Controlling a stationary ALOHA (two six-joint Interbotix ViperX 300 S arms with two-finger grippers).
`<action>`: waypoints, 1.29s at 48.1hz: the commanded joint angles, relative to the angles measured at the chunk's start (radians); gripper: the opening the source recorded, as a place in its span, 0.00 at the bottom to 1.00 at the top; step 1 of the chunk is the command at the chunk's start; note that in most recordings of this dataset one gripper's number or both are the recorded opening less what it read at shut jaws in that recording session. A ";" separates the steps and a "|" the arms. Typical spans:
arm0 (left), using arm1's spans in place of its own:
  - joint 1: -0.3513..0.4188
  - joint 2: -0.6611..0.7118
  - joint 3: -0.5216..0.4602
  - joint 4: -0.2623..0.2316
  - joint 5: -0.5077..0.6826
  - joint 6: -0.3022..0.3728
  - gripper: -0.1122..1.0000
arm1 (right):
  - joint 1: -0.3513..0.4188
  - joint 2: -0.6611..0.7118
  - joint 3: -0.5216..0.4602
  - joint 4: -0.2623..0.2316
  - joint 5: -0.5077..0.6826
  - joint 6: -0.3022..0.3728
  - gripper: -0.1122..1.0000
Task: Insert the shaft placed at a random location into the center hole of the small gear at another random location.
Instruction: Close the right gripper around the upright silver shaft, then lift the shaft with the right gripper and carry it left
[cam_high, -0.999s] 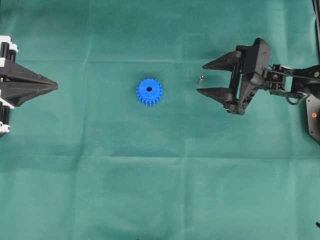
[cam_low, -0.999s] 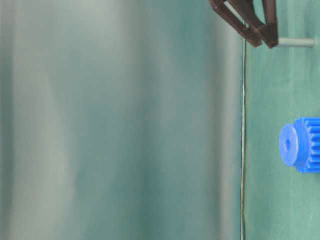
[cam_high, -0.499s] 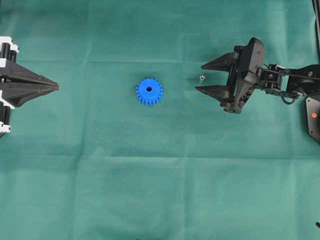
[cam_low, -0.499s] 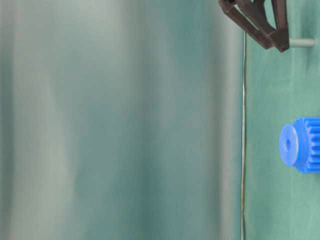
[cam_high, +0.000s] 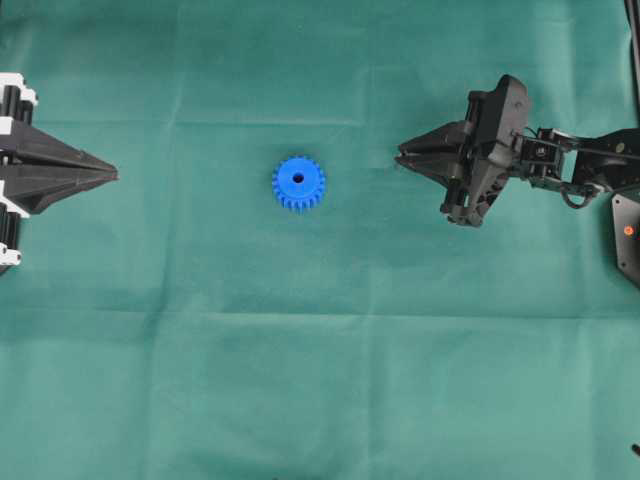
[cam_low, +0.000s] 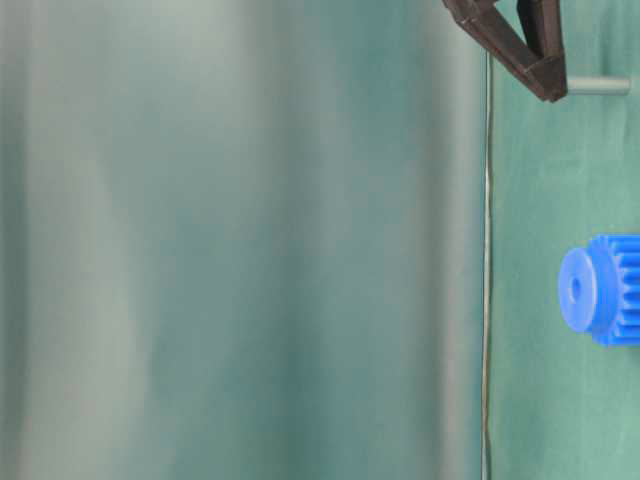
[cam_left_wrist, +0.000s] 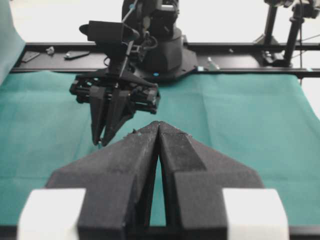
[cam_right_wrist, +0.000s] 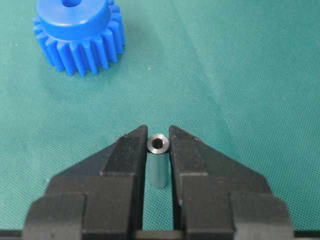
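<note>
I am looking down at a counter (cam_high: 330, 390) that is covered all over with a green cloth (cam_high: 200, 330). The small gear (cam_high: 298, 183) is lying flat near the middle of the counter, a bit toward the far edge, with its center hole (cam_high: 298, 178) facing up. Nothing is lying between the gear and my right arm, so the way across is clear.

At the far right edge, a black stand (cam_high: 628, 235) with an orange dot is poking in. In the left wrist view, a dark rail (cam_left_wrist: 240, 47) is running along behind the far edge of the cloth.

The left gripper (cam_high: 113, 174) is hanging at the left edge of the counter, well apart from the gear. Its jaws are pressed together with nothing between them.

The right gripper (cam_right_wrist: 158, 145) is reaching in from the right side toward the gear. Its jaws are standing narrow, one on each side of the shaft (cam_right_wrist: 158, 165). The shaft is standing upright on the cloth, with its shiny hollow end up. The two jaws are sitting tight against it, so I am squeezing the shaft. In the table-level view, the shaft (cam_low: 598, 86) is sticking out past the tips of the right gripper (cam_low: 550, 85), its far end on the cloth. The shaft is well apart from the gear, over toward the right.
</note>
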 joint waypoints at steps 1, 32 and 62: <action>-0.002 0.008 -0.023 0.003 -0.006 -0.003 0.10 | -0.005 -0.014 -0.018 -0.002 -0.011 -0.005 0.22; -0.002 0.009 -0.023 0.003 0.005 -0.009 0.10 | -0.005 -0.258 -0.078 -0.009 0.275 -0.035 0.22; 0.000 0.009 -0.023 0.002 0.005 -0.011 0.10 | 0.035 -0.169 -0.181 -0.011 0.278 -0.035 0.22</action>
